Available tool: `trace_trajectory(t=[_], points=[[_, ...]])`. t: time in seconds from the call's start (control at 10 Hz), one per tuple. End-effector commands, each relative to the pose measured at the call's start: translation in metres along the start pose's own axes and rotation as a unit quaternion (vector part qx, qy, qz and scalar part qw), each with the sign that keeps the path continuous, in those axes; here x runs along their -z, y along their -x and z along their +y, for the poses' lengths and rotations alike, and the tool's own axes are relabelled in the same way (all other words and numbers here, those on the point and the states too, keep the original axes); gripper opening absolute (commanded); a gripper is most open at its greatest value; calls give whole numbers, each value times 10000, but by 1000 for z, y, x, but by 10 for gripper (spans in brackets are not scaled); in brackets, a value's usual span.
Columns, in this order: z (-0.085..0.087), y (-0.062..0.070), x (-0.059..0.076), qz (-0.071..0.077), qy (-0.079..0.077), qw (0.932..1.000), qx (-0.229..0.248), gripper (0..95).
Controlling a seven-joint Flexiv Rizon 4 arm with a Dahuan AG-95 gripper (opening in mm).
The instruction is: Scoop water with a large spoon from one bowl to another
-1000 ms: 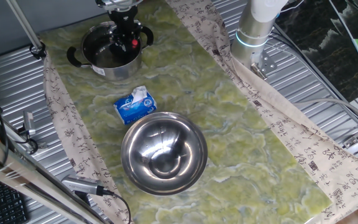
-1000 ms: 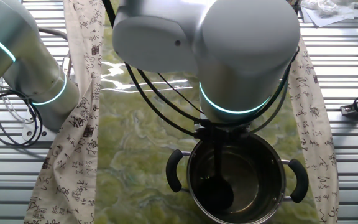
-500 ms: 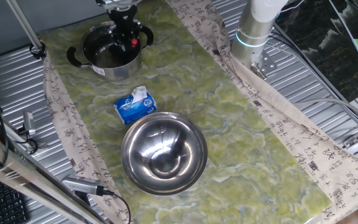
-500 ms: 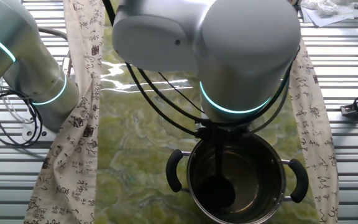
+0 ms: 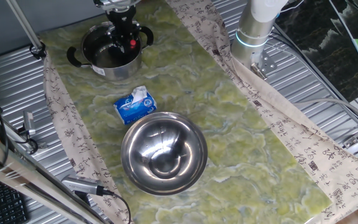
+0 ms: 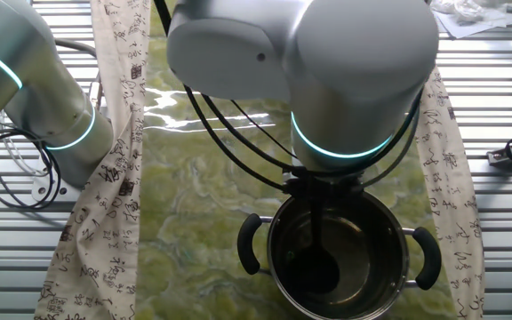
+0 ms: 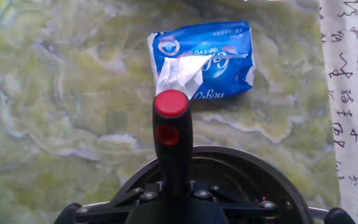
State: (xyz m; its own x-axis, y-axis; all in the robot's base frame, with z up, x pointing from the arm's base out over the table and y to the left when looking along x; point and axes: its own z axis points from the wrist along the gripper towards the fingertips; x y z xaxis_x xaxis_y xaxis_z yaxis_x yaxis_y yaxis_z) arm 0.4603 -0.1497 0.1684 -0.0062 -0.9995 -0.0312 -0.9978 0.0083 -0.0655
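Green marbled cloth carries the pot (image 5: 107,53) and steel bowl (image 5: 163,154). Gripper (image 5: 124,34) clamps the large spoon (image 6: 314,258), which dips in the pot's water (image 6: 363,267); lift level and slowly.

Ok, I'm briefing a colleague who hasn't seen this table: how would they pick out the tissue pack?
On the green marbled cloth, between the black-handled pot and the big steel bowl, lies the tissue pack. It is the only soft blue-and-white thing there, with a white tissue sticking out.

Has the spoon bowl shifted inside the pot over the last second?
Yes, slightly: the large spoon has drifted right toward the centre of the pot, with the arm.
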Motion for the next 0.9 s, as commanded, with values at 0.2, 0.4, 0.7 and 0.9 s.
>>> trace_trajectory(t=[0.2, 0.4, 0.7, 0.9], points=[[-1, 0, 1, -19, -29, 9998, 182, 570], [-2, 0, 1, -25, -31, 9999, 152, 570], [-4, 1, 2, 0, -23, 9999, 160, 570], [-5, 2, 4, 14, 1, 9999, 126, 570]])
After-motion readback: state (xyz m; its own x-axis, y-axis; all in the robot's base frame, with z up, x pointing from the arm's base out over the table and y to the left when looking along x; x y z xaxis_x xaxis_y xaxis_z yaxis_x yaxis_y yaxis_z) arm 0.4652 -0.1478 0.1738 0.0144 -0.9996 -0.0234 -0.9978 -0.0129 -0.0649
